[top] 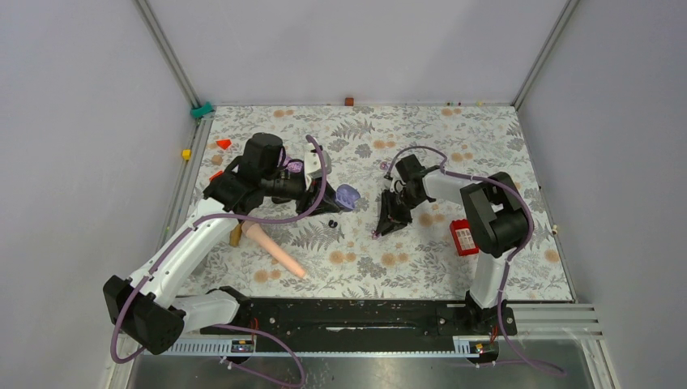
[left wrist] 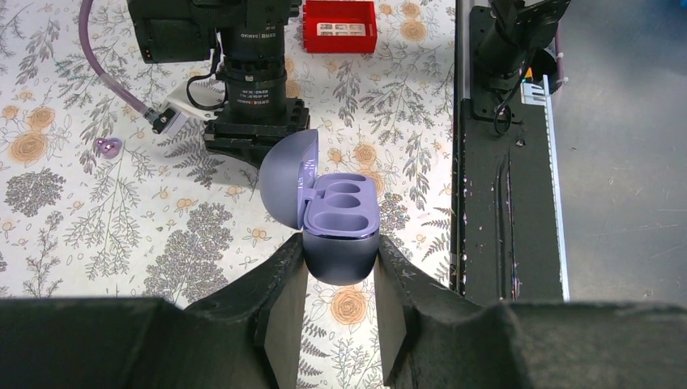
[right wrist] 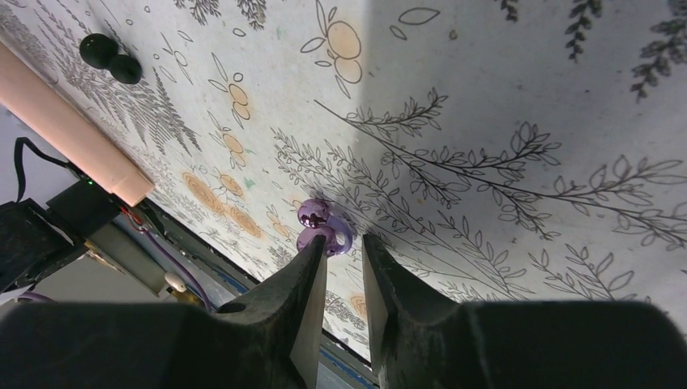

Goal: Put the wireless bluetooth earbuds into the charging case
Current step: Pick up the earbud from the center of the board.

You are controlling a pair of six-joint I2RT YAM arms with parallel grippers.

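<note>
Left jaws closed on the lower shell of the case [left wrist: 340, 263], fingers [left wrist: 285, 284] pressing both sides; the case is held off the worktop [top: 421, 154], roughly level. Lid [left wrist: 288, 182] is hinged open and stands up on the left side of the case in the left wrist view. Both wells [left wrist: 347, 203] are in view with nothing in them. In the top view the case [top: 348, 196] sits near mid-worktop, between the two arms. Right jaws are tipped down close to the worktop, open only by a narrow slot, gripping nothing. Purple buds [right wrist: 322, 227] lie on the worktop just past the fingertips [right wrist: 312, 259], partly hidden behind the tip of one finger rather than in the slot; contact cannot be told. The purple shape shows two lobes; cannot tell whether it is one bud or a touching pair. From the left wrist view another purple bud shows, lying clear of the right arm. Black buds [right wrist: 109, 57], two, touching, lie on the worktop in front of the case [top: 332, 223], apart from the purple ones. Pink rod [top: 275, 250] lies near the left arm. Red box [top: 463, 237] rests beside the right arm, well apart from the buds.
</note>
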